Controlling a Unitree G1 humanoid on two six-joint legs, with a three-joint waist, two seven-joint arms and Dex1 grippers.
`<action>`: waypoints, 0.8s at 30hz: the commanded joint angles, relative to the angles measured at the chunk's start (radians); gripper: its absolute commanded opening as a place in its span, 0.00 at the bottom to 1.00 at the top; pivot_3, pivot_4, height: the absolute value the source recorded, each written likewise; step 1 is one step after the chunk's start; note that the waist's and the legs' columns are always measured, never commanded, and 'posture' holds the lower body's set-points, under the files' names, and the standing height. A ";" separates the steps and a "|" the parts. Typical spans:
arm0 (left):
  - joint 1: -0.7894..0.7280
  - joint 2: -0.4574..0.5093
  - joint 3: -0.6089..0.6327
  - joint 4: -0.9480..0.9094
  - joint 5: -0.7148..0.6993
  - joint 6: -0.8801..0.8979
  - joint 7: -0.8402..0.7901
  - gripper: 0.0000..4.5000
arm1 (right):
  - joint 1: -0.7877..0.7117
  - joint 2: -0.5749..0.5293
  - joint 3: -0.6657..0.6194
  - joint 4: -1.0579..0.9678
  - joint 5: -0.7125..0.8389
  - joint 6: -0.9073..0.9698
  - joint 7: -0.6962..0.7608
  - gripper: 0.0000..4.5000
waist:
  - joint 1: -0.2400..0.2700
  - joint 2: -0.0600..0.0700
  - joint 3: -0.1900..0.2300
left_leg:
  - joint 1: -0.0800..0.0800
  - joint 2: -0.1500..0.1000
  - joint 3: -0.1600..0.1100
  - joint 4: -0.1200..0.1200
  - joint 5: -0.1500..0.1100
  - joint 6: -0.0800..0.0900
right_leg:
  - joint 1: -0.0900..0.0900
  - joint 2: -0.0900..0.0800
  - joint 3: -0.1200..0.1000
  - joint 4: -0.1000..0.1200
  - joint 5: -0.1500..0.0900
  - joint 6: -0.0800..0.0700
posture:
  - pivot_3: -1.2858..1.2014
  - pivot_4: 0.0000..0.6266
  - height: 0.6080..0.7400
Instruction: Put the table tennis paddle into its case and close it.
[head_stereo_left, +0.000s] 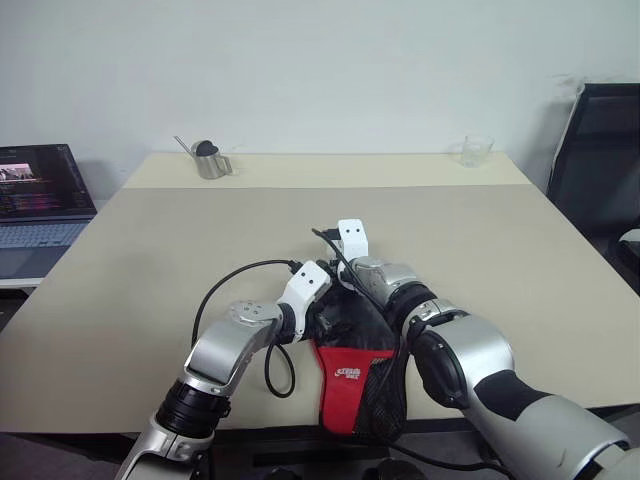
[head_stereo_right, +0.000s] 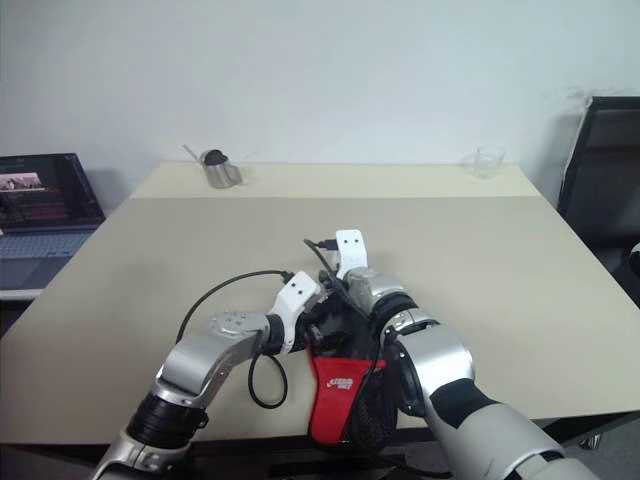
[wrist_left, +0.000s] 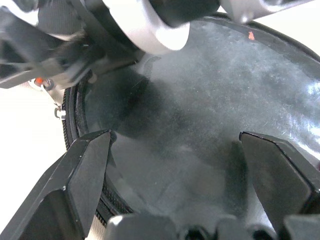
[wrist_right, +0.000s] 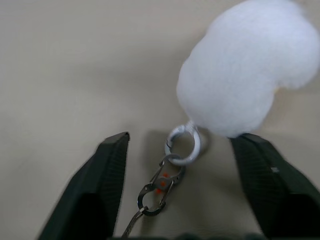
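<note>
The case (head_stereo_left: 350, 390), black with a red panel and a mesh pocket, lies at the table's front edge with its narrow end toward me. Both arms meet over its round end. In the left wrist view my left gripper (wrist_left: 175, 137) is open, its fingers spread just above the case's dusty dark cover, which the case's zipper edge (wrist_left: 70, 125) surrounds. In the right wrist view my right gripper (wrist_right: 181, 139) is open on the bare table, with a white ring (wrist_right: 173, 141) and a small metal clip (wrist_right: 157, 190) between its fingers. A fluffy white pom-pom (wrist_right: 245, 70) hangs from the ring.
A metal cup (head_stereo_left: 212, 162) stands at the table's far left and a clear glass (head_stereo_left: 477, 150) at the far right. An open laptop (head_stereo_left: 40, 205) sits off the table's left side, and a black chair (head_stereo_left: 600, 170) stands to the right. Bare tabletop (head_stereo_left: 150, 260) surrounds the case.
</note>
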 joint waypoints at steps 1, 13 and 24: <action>0.028 0.016 -0.004 0.004 -0.006 0.041 0.010 1.00 | -0.002 0.009 -0.013 -0.012 -0.014 -0.021 -0.006 0.42 | 0.000 0.000 0.000 | 0.000 0.000 0.000 0.000 0.000 0.000 | 0.000 0.000 0.000 0.000 0.000 0.000 | 0.52 0.24 1.00; 0.014 0.010 -0.024 0.026 -0.021 0.027 0.016 1.00 | -0.007 -0.029 -0.045 -0.016 -0.022 -0.018 -0.007 0.01 | 0.001 0.000 0.000 | 0.001 0.000 0.000 -0.001 0.000 0.000 | 0.000 0.000 0.000 0.000 0.000 0.000 | 0.52 0.24 1.00; -0.017 -0.009 -0.061 0.081 -0.017 -0.009 -0.003 1.00 | -0.036 -0.154 -0.041 -0.039 -0.041 0.013 0.001 0.01 | 0.011 0.000 0.000 | 0.001 -0.001 0.000 0.000 0.000 0.000 | 0.001 0.000 0.000 0.000 0.000 0.000 | 0.52 0.24 1.00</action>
